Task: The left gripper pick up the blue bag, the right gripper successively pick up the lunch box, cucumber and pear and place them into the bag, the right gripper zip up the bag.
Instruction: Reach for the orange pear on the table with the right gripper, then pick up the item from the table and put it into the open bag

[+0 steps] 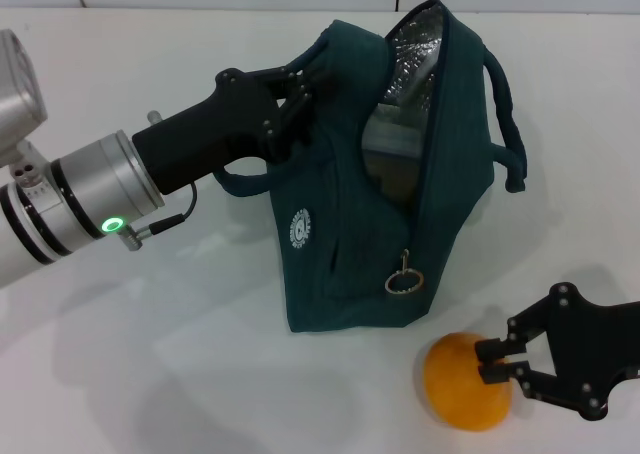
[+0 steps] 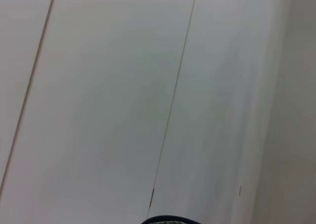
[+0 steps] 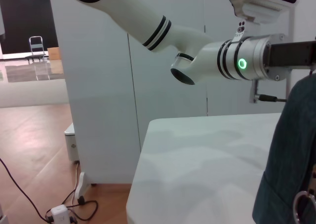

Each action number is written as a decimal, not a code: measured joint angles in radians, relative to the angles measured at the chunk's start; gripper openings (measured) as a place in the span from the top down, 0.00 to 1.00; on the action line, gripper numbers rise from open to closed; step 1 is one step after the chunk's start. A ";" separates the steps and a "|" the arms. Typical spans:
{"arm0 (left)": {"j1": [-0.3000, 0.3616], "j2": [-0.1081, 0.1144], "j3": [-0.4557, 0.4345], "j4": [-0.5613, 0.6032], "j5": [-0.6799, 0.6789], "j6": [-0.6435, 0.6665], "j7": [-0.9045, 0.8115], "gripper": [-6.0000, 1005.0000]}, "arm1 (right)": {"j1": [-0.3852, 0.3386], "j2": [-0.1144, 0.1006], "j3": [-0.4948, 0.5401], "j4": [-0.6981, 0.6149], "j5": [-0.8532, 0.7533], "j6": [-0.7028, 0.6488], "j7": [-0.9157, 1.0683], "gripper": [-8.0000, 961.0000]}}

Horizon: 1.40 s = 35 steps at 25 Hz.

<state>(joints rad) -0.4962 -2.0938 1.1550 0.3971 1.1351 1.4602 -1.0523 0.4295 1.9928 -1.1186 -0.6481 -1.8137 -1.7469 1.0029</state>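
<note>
The left gripper [image 1: 296, 99] is clamped on the upper edge of the blue bag [image 1: 345, 234], its black fingers pinched into the fabric beside one loop handle, and it holds that side up so the bag stands toward the far middle of the white tabletop [image 1: 150, 354] with its mouth gaping and the silver foil lining [image 1: 415, 49] showing. Something pale and box-like sits inside the opening, probably the lunch box [image 1: 390, 159], though it is too shadowed to be sure; no cucumber is visible on the tabletop, so by my reading it is already inside as well. The zipper's metal ring pull [image 1: 403, 281] hangs at the low end of the open track. Near the front right corner of the tabletop the right gripper [image 1: 497, 364] has its fingertips against the side of the pear [image 1: 467, 381], the jaws closed to a narrow gap on the fruit's flank; whether the grip is fully set I cannot tell. The step in hand looks like the pear pick, the last item before zipping. The next move calls for a firm hold on the round fruit, a lift clear of the tabletop, and a carry up and over the bag's raised lip into the opening.
</note>
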 joint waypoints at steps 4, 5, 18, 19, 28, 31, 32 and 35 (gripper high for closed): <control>0.000 0.000 0.000 -0.001 0.000 -0.001 0.000 0.96 | -0.003 0.000 0.000 -0.005 -0.001 0.000 -0.007 0.85; 0.000 0.000 0.000 -0.001 0.000 -0.001 0.000 0.96 | -0.004 0.000 0.000 -0.007 0.000 0.000 -0.010 0.88; 0.006 -0.002 0.005 -0.001 0.000 0.023 0.070 0.96 | -0.011 0.009 0.323 0.022 0.156 -0.143 -0.115 0.95; 0.007 -0.003 0.005 -0.001 0.000 0.036 0.082 0.96 | -0.007 0.009 0.330 0.024 0.197 -0.153 -0.113 0.95; 0.004 -0.003 0.007 -0.002 0.000 0.070 0.103 0.96 | 0.128 0.010 0.325 -0.003 0.393 -0.155 0.094 0.96; 0.000 -0.003 0.008 -0.001 0.000 0.073 0.103 0.96 | 0.190 0.007 0.303 -0.007 0.367 -0.075 0.170 0.96; 0.000 -0.003 0.008 -0.001 0.000 0.073 0.103 0.96 | 0.201 0.006 0.293 -0.008 0.359 -0.051 0.184 0.96; -0.001 -0.003 0.008 -0.001 0.000 0.074 0.103 0.96 | 0.234 0.004 0.246 -0.010 0.324 0.030 0.219 0.96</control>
<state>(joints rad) -0.4969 -2.0969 1.1628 0.3958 1.1354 1.5339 -0.9495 0.6637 1.9971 -0.8725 -0.6584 -1.4895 -1.7172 1.2218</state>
